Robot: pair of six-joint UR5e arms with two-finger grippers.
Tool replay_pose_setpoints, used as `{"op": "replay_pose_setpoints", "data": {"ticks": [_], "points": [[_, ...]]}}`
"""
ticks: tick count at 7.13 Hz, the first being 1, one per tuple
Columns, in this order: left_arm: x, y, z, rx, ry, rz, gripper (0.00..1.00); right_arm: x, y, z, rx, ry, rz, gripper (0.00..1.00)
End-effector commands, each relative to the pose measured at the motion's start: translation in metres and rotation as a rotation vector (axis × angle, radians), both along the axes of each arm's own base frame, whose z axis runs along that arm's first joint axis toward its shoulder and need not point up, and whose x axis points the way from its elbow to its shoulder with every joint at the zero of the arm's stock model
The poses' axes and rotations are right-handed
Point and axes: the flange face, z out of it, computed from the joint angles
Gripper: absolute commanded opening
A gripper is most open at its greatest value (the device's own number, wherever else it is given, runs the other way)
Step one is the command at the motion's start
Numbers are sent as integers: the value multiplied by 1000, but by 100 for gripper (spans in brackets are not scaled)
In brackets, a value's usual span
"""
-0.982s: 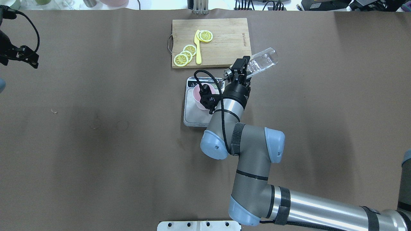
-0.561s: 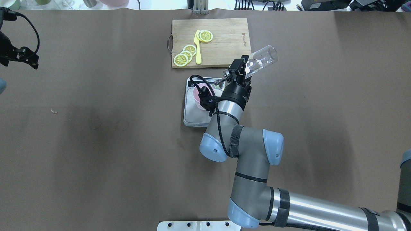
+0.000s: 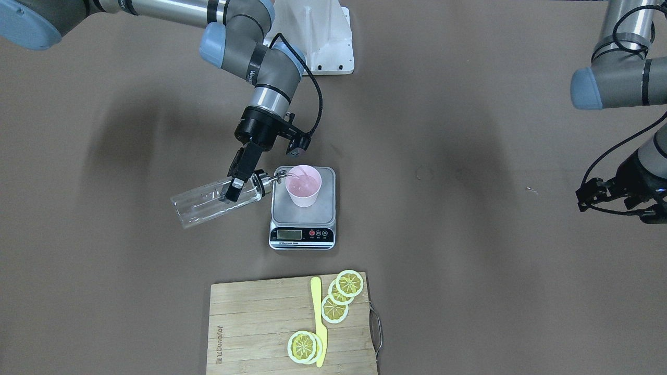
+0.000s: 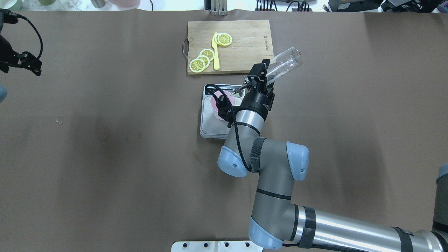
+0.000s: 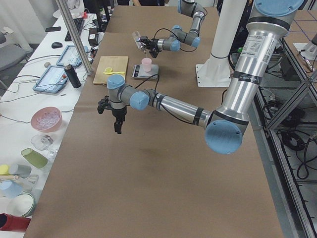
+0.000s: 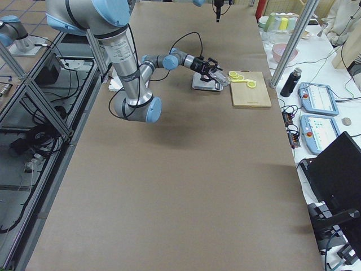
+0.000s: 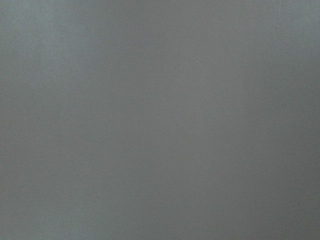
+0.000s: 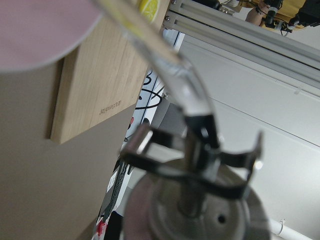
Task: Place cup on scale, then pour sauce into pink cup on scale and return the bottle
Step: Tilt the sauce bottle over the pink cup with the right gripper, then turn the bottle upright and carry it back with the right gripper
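Fingers [image 3: 238, 176] on the right gripper [image 3: 234, 190] are clamped tight around the bottle, near its neck end, so that's the one doing the work. Biggest thing first: brown table [image 3: 469, 271], running the whole length of the room. Right arm [image 3: 263, 65] reaches out over the middle of it. Left arm [image 3: 615, 83] is parked way off to the side, and its left gripper [image 5: 118, 127] hangs above bare tabletop, well apart from everything. Honestly can't tell from where I stand if its fingers are open or closed.

Next down, a wooden cutting board [image 3: 260, 323] sits on the far side from the robot, near the scale but not touching it. The scale [image 3: 320, 211] is flat on the table with its display strip facing away from the robot.

The bottle [image 3: 206, 204] is up in the air, tipped nearly flat, base higher than the spout, with the metal spout right at the rim of the cup [image 3: 304, 188]. The cup stands upright on the scale's platform, toward the robot's end of it. The sauce is colourless, so I can't make out a stream or how much is in the glass.

Smallest stuff: a yellow knife [image 3: 318, 323] and some lemon slices [image 3: 349, 283] lie on the board.
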Motion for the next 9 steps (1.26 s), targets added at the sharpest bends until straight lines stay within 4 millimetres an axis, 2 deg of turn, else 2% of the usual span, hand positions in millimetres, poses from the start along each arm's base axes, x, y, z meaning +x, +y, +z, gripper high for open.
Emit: {"op": "replay_pose_setpoints", "data": {"ticks": [1,2,3,4,5,6,7,8,9], "points": [[0,-1,-2,4,0,-1,98,3,2,7,-5,-166,-2,0],[1,-2,-5,7,3,-2,98,7,0,6,-4,-262,3,0],[1,-3,-6,7,4,-3,98,21,9,17,-46,-449,0,0],[1,-4,-8,13,6,-3,98,45,10,0,-82,-591,-15,0],[1,-4,-9,15,8,-4,98,77,14,-3,-151,-798,16,0],[1,-4,-10,15,9,-5,98,102,23,0,-195,-930,48,0],[1,-3,-12,18,11,-7,98,127,33,-3,-213,-978,36,0],[2,-4,-14,21,13,-9,98,144,39,11,-248,-1091,103,0],[2,-6,-21,31,16,-12,98,169,49,25,-259,-1155,150,0]]}}
